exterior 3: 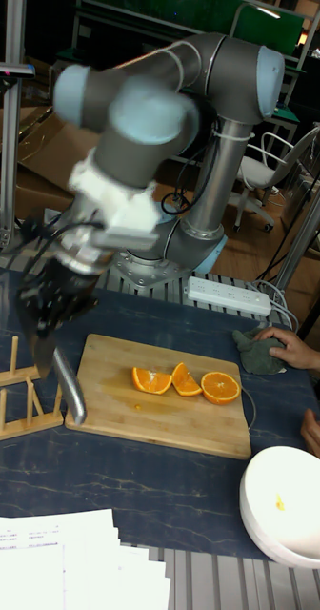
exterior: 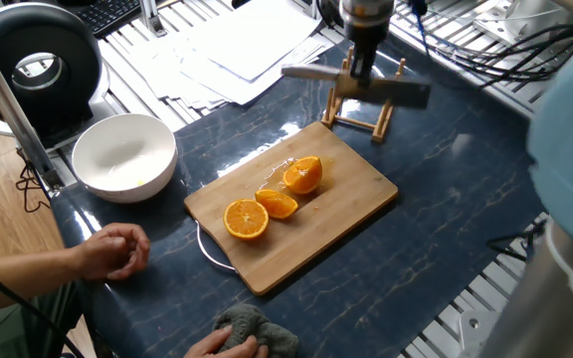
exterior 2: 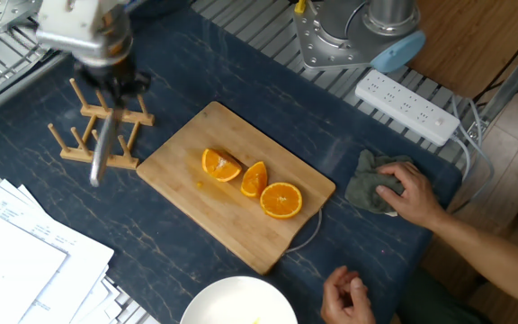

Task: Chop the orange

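Note:
The orange [exterior: 303, 175] [exterior 2: 220, 165] [exterior 3: 151, 380] is a chunky domed piece lying on the wooden cutting board [exterior: 351, 211] [exterior 2: 192, 220] [exterior 3: 131, 412]. Beside it lie a slim wedge [exterior: 278, 204] and a round half [exterior: 247, 219] [exterior 2: 281, 200]. My gripper [exterior: 363, 68] [exterior 2: 115, 85] [exterior 3: 50, 324] is shut on a knife [exterior: 311, 72] [exterior 2: 101, 155] [exterior 3: 70, 392]. It holds the knife in the air above the wooden rack [exterior: 361, 109] [exterior 2: 84, 121] [exterior 3: 17, 405], beyond the board's far end. The gripper and knife are motion-blurred.
A white bowl [exterior: 124, 156] [exterior 3: 284, 500] stands off the board's end. One of a person's hands rests on a grey cloth [exterior: 257, 330] [exterior 2: 371, 184], the other [exterior: 112, 251] near the bowl. Papers [exterior: 237, 45] lie behind the rack, and a power strip [exterior 2: 407, 108] sits by the arm's base.

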You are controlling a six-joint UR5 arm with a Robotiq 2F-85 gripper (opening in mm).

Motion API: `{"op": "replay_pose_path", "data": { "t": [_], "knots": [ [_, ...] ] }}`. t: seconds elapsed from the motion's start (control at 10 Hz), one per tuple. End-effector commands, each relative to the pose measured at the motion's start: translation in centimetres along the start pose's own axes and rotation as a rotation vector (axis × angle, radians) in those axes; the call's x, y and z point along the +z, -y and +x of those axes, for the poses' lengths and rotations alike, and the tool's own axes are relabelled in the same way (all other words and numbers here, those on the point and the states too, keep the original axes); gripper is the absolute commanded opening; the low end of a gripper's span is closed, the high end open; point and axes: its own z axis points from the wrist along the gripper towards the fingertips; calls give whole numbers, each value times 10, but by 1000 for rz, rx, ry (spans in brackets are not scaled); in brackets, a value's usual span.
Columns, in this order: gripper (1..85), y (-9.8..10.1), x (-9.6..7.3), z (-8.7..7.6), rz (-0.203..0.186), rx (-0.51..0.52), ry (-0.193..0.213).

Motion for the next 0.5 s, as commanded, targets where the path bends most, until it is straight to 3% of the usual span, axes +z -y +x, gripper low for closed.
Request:
{"op": "replay_pose_path", "data": {
  "t": [0.0,0.1,0.2,0.3,0.4],
  "knots": [
    [13,-36,-55,26,20,129,-87],
    [13,-91,-60,22,-161,267,-95],
    [13,-126,-67,8,-299,341,-76],
    [13,-143,-72,-13,-389,359,-8],
    [13,-130,-66,-26,-363,290,51]
  ]
}}
